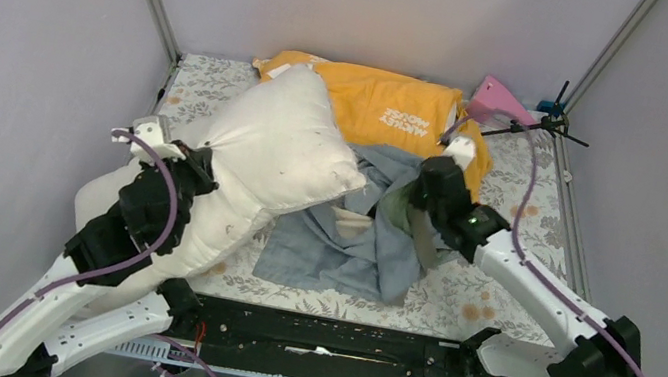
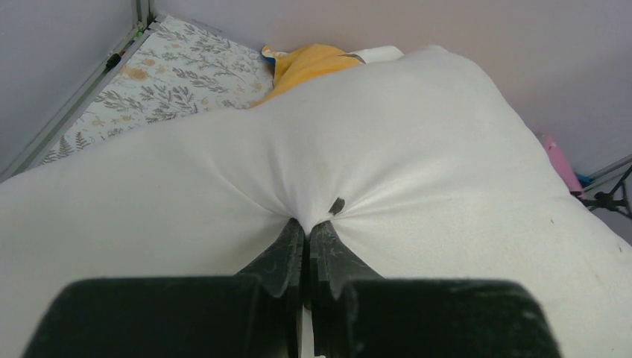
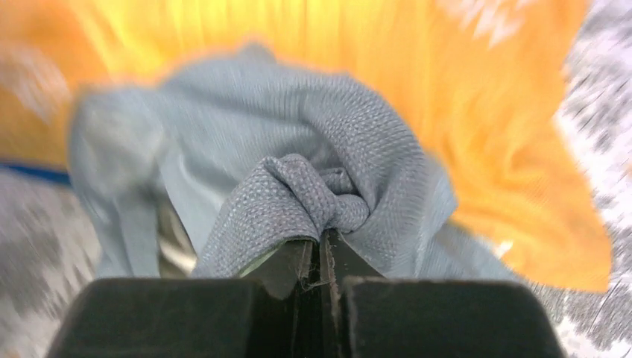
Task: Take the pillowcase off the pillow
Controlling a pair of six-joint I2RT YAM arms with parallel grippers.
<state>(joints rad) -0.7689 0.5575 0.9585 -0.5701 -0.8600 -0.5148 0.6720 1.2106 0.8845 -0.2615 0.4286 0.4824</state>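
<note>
The plump white pillow (image 1: 265, 152) lies bare at the left of the table, tilted up toward the back. My left gripper (image 2: 307, 224) is shut on a pinch of its white cover, which puckers around the fingertips; in the top view this gripper (image 1: 197, 165) sits at the pillow's left edge. The wrinkled grey-blue pillowcase (image 1: 358, 233) lies crumpled at the centre, off the pillow. My right gripper (image 3: 322, 235) is shut on a bunched fold of the pillowcase (image 3: 313, 194); from above it (image 1: 423, 190) is at the case's upper right.
An orange cloth with white lettering (image 1: 393, 107) lies at the back, right behind the pillowcase. A pink object (image 1: 498, 98) and a black clamp stand (image 1: 548, 121) sit at the back right corner. The flowered table cover (image 1: 466, 290) shows at the right and front.
</note>
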